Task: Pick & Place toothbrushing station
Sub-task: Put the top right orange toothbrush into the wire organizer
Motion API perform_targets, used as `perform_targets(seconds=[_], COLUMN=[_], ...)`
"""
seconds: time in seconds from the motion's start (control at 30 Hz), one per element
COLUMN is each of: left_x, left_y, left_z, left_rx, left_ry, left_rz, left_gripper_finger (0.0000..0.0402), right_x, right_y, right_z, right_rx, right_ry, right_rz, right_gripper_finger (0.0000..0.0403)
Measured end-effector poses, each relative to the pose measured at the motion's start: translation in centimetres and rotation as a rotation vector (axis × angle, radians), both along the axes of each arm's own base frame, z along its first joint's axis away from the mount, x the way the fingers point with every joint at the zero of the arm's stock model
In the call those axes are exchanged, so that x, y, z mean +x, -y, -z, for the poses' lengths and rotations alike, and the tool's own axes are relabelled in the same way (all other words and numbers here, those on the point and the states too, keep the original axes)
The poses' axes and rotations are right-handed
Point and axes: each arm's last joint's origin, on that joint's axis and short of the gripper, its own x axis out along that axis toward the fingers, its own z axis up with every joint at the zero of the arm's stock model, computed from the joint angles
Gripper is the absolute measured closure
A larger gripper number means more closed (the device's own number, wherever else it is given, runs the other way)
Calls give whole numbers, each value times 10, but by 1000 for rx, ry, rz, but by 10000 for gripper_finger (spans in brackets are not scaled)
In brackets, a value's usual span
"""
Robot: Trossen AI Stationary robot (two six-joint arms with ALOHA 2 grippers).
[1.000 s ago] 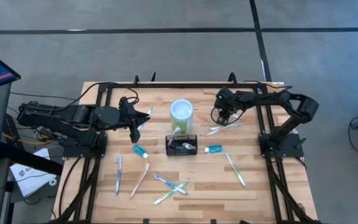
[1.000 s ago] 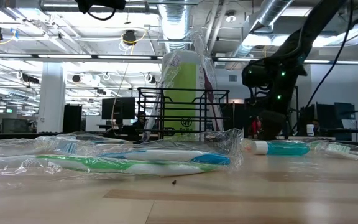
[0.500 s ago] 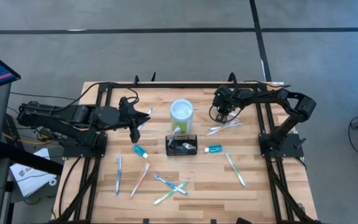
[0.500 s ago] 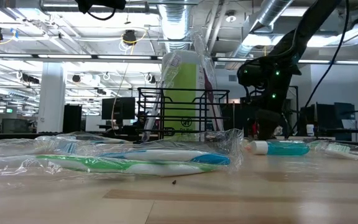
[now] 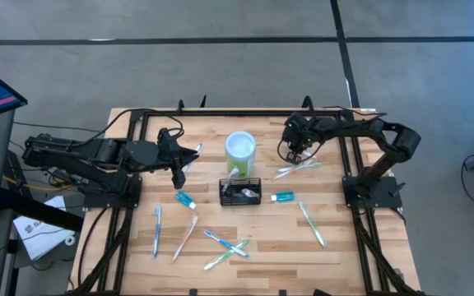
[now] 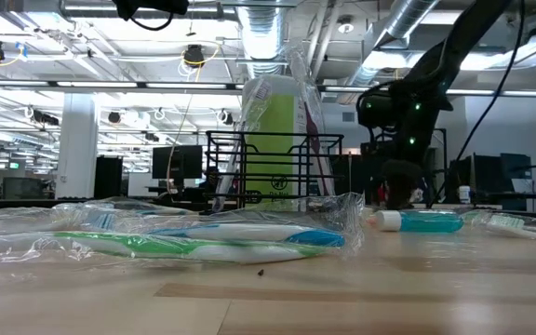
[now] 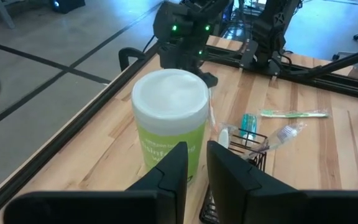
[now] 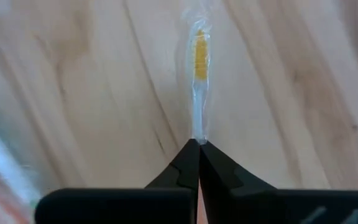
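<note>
The toothbrushing station, a black wire-mesh caddy (image 5: 240,194) (image 6: 273,172), stands on its base at the table's middle with a few small items inside. A lime-green cup (image 5: 240,148) (image 7: 169,124) stands just behind it. My right gripper (image 5: 290,156) (image 8: 199,144) points down at the far right of the cup, shut on a wrapped toothbrush (image 5: 296,168) with yellow bristles (image 8: 199,59). My left gripper (image 5: 194,151) (image 7: 197,167) hovers left of the cup, its fingers a narrow gap apart with nothing between them. My right gripper pinches the wrapped toothbrush between its two fingertips at the handle (image 8: 197,134), below the bristle head. The fingers come from above, pointing down. The toothbrush runs away from the fingertips and hangs just off the wood; the stretch behind the fingers is hidden by them.
Several wrapped toothbrushes (image 5: 186,237) (image 5: 225,247) (image 5: 313,224) lie on the table's near half. Two small toothpaste tubes (image 5: 185,199) (image 5: 283,196) flank the caddy. Black frame rails (image 5: 348,164) run along the table's sides. In the low view a wrapped brush (image 6: 194,244) lies close to the camera.
My right gripper has shifted a little toward the table's left, over the wrapped toothbrush. The caddy and cup stay where they were.
</note>
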Motion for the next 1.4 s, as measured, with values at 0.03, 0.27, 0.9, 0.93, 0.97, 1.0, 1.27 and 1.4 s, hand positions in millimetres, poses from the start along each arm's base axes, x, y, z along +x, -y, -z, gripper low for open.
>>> perform_targets(seconds=[0.03, 0.27, 0.9, 0.93, 0.97, 1.0, 1.27, 1.4], left_x=[0, 0, 0, 0, 0, 0, 0, 0], left_y=[0, 0, 0, 0, 0, 0, 0, 0], left_z=[0, 0, 0, 0, 0, 0, 0, 0], left_rx=[0, 0, 0, 0, 0, 0, 0, 0], left_ry=[0, 0, 0, 0, 0, 0, 0, 0], left_rz=[0, 0, 0, 0, 0, 0, 0, 0], left_gripper_finger=[348, 348, 348, 348, 348, 348, 348, 348], right_x=[0, 1, -2, -2, -2, -2, -3, 0], right_y=[-1, -7, -59, -62, -65, -68, -93, -108], right_z=[-4, -32, -110, -110, -110, -110, -109, -110], right_rx=[0, -28, -116, -119, -123, -126, -116, -119], right_ry=[21, 169, 740, 761, 785, 813, 1024, 1113], right_rz=[0, 7, -165, -172, -179, -185, -251, -311], right_gripper_finger=[402, 402, 402, 402, 403, 403, 403, 403])
